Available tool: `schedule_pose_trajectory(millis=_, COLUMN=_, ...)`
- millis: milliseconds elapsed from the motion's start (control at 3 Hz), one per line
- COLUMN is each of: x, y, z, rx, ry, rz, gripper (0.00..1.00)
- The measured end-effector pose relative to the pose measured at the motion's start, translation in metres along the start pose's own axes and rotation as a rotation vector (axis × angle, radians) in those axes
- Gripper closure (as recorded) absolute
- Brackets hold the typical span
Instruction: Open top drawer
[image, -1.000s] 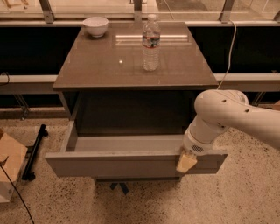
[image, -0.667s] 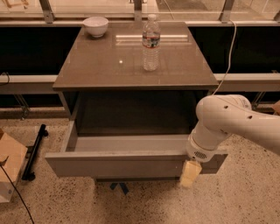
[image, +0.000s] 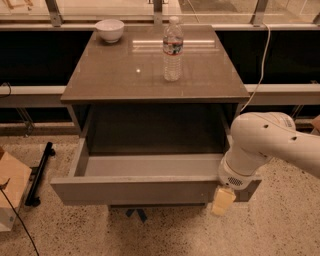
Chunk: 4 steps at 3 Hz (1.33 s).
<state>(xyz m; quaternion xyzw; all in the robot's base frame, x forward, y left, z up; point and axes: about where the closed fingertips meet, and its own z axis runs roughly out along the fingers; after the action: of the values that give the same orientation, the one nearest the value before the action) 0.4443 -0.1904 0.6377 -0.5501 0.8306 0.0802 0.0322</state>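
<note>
The top drawer (image: 135, 190) stands well out from under the desk (image: 115, 75), its plain grey front nearest the camera and its light-grey box open to view. At the right end of that front the claw (image: 223, 201) hangs by the lower edge, a tan tip pointing down past the drawer's bottom toward the speckled floor (image: 165, 235). The claw is spread, but I cannot tell whether it touches the front. The white arm (image: 262, 142) bends in above it from the right of the drawer, covering the drawer's right corner. Above the drawer, on the desk top, a clear water bottle (image: 172, 50) stands upright near the middle and a white bowl (image: 109, 29) sits at the back left corner. Left of the drawer, on the floor, lie a black bar (image: 40, 172) and a cardboard box (image: 11, 192). A white cable (image: 260, 65) hangs behind the desk, up and to the right of the drawer
</note>
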Motion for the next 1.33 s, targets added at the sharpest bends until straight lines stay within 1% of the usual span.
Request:
schedule_pose_trajectory(millis=667, x=0.0, y=0.0, z=-0.003, rx=0.0, ry=0.0, rz=0.0, gripper=0.73)
schedule_pose_trajectory(millis=1000, x=0.011, y=0.014, z=0.0, rx=-0.016, ry=0.009, rz=0.009, gripper=1.0)
schedule_pose_trajectory(millis=1333, x=0.01, y=0.014, z=-0.005, rx=-0.016, ry=0.009, rz=0.009, gripper=0.97)
